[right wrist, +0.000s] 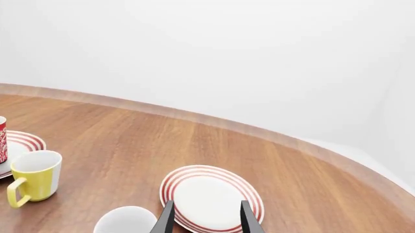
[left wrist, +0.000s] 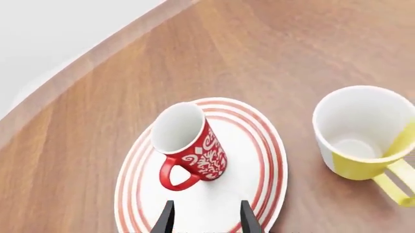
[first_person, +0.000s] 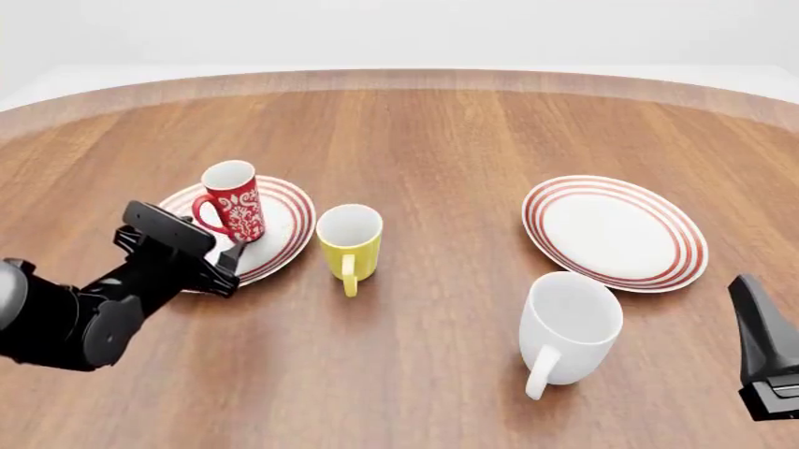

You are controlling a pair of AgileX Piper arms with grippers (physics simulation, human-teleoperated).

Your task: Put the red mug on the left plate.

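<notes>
Red mug (first_person: 234, 201) stands upright on the left plate (first_person: 287, 220), so draw the left gripper (left wrist: 206, 213), jaws apart and empty, straight back without clipping the handle; right gripper (right wrist: 206, 213) idles open.

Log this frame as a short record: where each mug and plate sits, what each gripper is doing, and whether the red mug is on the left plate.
red mug: upright on the left plate, handle toward the left gripper
yellow mug: on the table just right of the left plate
white mug: on the table, in front of the right plate
left gripper: open, empty, just short of the red mug
right gripper: open, empty, away from the mugs
task state: mug on the plate and released
</notes>
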